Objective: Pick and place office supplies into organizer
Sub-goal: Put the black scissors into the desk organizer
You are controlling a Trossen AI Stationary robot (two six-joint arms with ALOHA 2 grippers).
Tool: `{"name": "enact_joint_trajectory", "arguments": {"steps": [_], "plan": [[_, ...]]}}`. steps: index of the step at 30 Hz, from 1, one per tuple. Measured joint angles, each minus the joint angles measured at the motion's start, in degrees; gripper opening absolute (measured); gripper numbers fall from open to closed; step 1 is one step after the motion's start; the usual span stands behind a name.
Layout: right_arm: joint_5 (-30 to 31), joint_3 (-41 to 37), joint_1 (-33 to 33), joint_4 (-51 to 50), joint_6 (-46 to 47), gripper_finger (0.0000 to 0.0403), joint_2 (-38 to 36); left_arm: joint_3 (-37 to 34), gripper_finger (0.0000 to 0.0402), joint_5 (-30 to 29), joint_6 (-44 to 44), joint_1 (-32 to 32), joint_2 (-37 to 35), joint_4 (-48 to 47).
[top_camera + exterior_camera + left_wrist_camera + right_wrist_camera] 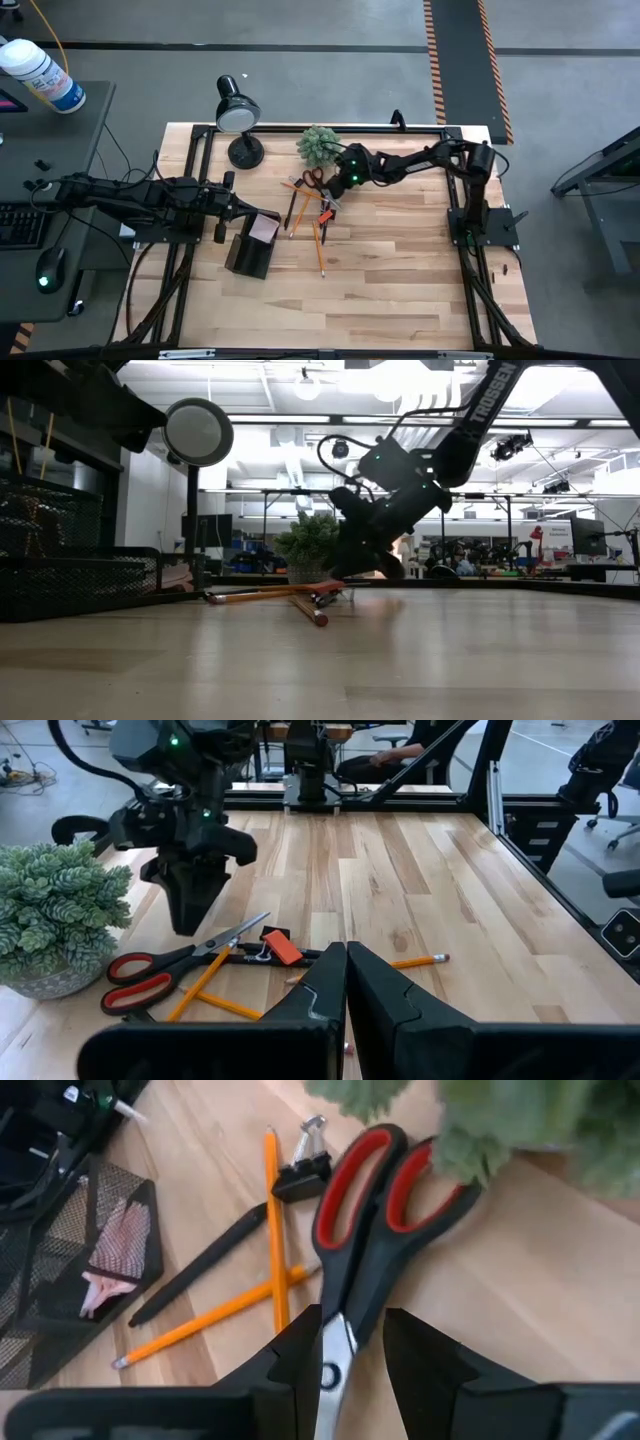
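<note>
The scissors (352, 1250) lie flat on the counter (400, 270), near its far edge, just beside the small green plant (320, 145). Their red handles point toward the plant and the blades point away from it, toward the pencils (318, 245) and the clip (301, 1165). In the right wrist view the blades run straight into the gap between the jaws of the right gripper (352, 1342), so the long axis of the scissors is in line with the reach of this arm. These jaws are half parted, one on each side of the blades; I cannot tell if they touch them. The organizer (252, 245) stands well apart, near the left edge. The left gripper (222, 208) waits beside it, jaws clenched and empty.
</note>
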Motion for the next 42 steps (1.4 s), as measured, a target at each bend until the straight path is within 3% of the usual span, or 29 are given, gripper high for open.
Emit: {"name": "enact_joint_trajectory", "arguments": {"steps": [16,42], "plan": [[3.9,1.2,0.1,-1.3,2.8,0.0192,0.7,0.0,0.0001,0.0,0.1,0.0,0.0,-0.2],[6.5,1.2,1.1,-0.7,4.4,0.0189,1.0,0.0,0.0001,0.0,0.2,0.0,0.0,-0.3]]}}
